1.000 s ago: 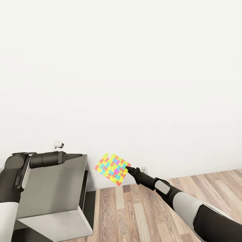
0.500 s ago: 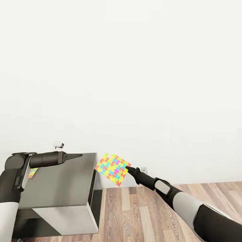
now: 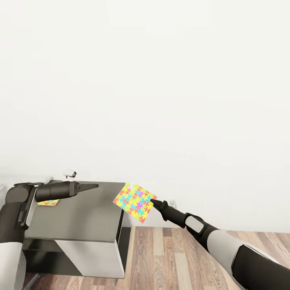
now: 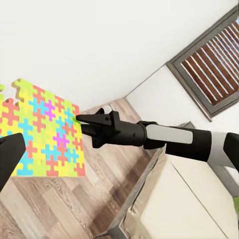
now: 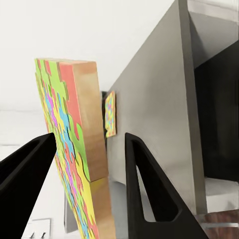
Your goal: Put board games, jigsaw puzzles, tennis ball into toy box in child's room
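Right gripper [image 3: 153,200] pinches one puzzle [image 3: 134,202] by its corner, mid-air beside the table [image 3: 76,219]. Thin edge grip: it could twist free. Left gripper [image 3: 94,186], fingers spread, hovers over the table near the second puzzle [image 3: 48,202].

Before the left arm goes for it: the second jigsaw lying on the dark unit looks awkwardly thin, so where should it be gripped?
Probably at an edge. The second jigsaw lies flat on the dark unit, so the left gripper should pinch across its thickness from the side.
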Controlling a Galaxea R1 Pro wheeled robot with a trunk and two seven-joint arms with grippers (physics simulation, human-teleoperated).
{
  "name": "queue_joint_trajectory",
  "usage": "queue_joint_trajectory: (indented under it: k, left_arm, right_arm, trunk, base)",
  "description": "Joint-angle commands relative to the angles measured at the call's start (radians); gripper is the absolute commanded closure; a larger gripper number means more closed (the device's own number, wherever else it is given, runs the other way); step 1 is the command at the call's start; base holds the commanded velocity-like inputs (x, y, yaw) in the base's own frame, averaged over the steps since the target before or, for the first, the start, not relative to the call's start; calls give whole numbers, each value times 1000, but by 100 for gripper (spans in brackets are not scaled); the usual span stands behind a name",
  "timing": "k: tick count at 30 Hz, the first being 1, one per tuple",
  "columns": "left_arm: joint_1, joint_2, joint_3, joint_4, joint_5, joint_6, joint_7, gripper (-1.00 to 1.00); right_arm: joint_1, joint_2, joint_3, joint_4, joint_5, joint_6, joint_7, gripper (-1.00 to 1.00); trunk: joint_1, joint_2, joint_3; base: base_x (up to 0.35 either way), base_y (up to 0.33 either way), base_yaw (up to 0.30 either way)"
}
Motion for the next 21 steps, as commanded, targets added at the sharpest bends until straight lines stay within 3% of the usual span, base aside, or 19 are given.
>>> queue_joint_trajectory:
  k: [1,10,21]
  left_arm:
    - [-1,0,1,-1,-8,10,-8,-100]
    - [-1,0,1,-1,-9,10,-8,-100]
    - [-1,0,1,-1,-9,10,-8,-100]
  right_arm:
    - [-1,0,6,2,-10,7,3,100]
    - [-1,0,6,2,-10,6,3,100]
    - [-1,0,6,2,-10,6,3,100]
  trunk:
    - [1,-2,-1]
    - [1,-2,8]
    - [1,-2,10]
  base:
    - [-1,0,207]
    - [0,0,196]
    - [0,0,26]
